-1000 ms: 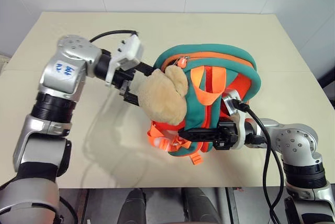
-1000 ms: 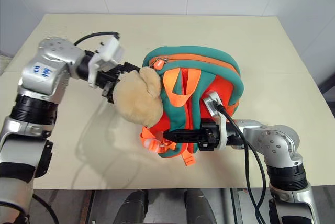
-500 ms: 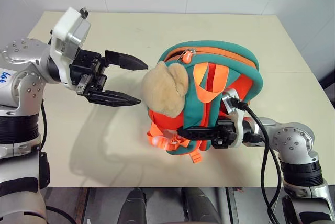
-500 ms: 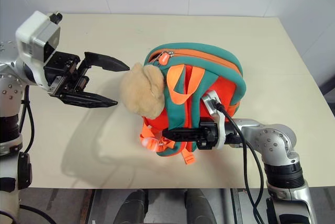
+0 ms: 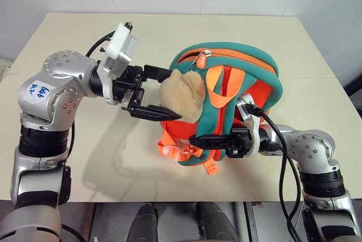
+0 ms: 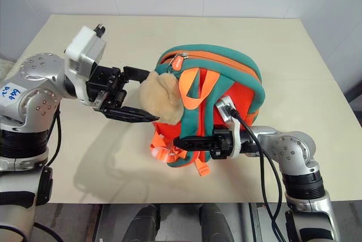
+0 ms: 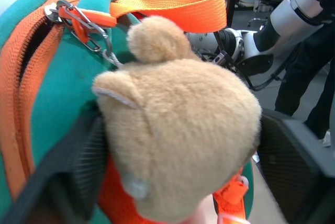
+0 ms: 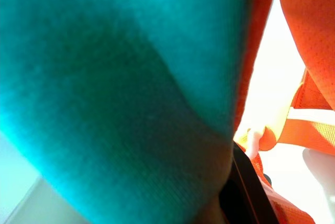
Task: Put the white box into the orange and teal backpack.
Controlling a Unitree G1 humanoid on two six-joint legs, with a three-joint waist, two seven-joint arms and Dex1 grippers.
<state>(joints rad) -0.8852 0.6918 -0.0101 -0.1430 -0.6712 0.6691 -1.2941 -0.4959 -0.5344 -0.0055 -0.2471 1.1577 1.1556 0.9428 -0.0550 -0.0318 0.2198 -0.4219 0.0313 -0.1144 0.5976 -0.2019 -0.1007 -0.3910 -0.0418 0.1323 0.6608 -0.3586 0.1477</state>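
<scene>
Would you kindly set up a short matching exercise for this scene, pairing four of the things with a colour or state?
Things:
1. plush toy
2. zipper pull
3. right gripper
4. table

Colour or state:
A. shut on a teal strap of the backpack
B. cream and flat
C. tan, between the open fingers of the left gripper
D. orange, at the top of the bag

Pairs: 1-C, 2-D, 3-A, 4-B

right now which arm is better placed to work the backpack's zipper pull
Left. Its gripper straddles the plush toy just below the zipper pull, with jaws apart. The right gripper is shut on the orange and teal backpack, steadying its lower edge.
</scene>
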